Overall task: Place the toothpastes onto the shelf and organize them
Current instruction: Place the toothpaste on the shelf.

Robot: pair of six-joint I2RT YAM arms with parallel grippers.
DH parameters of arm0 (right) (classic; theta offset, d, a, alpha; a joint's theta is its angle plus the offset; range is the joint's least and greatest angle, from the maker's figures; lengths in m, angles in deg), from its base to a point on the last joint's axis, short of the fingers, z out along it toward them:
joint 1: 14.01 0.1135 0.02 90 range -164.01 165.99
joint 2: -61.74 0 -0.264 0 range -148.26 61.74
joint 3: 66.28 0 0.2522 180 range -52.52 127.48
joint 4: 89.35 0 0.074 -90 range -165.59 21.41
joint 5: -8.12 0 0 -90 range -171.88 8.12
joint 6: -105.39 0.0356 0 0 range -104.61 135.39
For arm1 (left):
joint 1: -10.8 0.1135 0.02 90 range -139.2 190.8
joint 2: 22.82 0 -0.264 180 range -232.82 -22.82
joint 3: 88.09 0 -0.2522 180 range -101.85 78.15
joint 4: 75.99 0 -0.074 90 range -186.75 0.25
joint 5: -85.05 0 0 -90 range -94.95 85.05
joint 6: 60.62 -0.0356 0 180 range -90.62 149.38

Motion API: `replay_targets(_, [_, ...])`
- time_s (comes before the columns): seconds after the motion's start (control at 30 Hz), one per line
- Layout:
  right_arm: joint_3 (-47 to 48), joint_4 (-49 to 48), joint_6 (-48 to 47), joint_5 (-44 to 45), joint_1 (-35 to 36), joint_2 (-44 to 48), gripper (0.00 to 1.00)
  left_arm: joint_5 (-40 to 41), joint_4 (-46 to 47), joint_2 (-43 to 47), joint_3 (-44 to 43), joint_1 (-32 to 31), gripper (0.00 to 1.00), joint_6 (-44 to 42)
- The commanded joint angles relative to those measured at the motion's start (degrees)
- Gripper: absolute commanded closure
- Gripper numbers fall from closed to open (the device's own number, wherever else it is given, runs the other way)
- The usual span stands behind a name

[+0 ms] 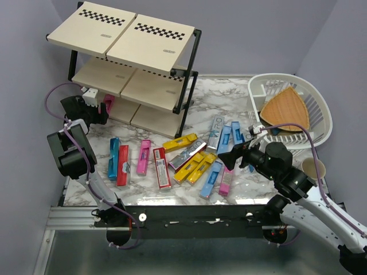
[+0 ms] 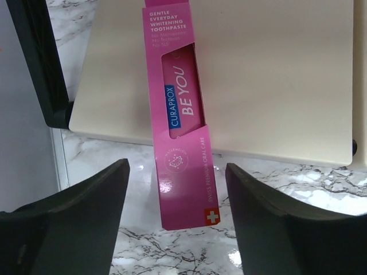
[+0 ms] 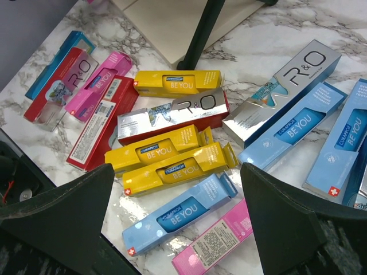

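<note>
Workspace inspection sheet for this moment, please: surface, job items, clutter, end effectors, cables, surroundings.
Surface: marble-pattern table, glossy.
Job's things: toothpaste boxes loose on the table before the shelf; one pink box partly on its bottom board, overhanging the edge.
Clutter: white basket holding a wooden wedge; paper cup beside it.
Grippers: left end effector open, straddling the pink box without touching; right end effector open above the loose boxes.
Cables: purple cables along both arms.
Surroundings: plain lilac walls.
</note>
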Motion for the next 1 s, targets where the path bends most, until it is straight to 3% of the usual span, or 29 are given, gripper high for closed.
replay_targets(0.0, [0.1, -1.2, -1.0, -1.9, 0.4, 0.9, 0.00, 1.9, 1.1, 1.1, 0.1, 0.1, 0.12, 0.9])
replay_targets(0.1, [0.0, -1.4, -0.8, -2.9, 0.4, 1.5, 0.00, 4.2, 3.2, 5.2, 3.2, 0.2, 0.01, 3.1])
replay_targets(0.43, [-0.8, -1.4, 0.4, -3.0, 0.4, 5.3, 0.00, 15.7, 5.1, 20.4, 14.1, 0.5, 0.01, 18.3])
replay_targets(0.63, [-1.1, -1.2, 0.6, -1.4, 1.0, 7.6, 0.00, 25.6, -4.1, 25.6, 15.6, 0.5, 0.01, 38.1])
replay_targets(0.83, [-1.3, -1.0, 0.9, -0.2, 2.2, 8.4, 0.00, 23.8, -11.4, 27.3, 15.7, 0.6, 0.01, 61.9])
replay_targets(0.97, [-1.4, -1.0, 1.0, -0.2, 2.4, 8.5, 0.00, 23.3, -10.7, 25.4, 15.8, 0.4, 0.03, 67.9])
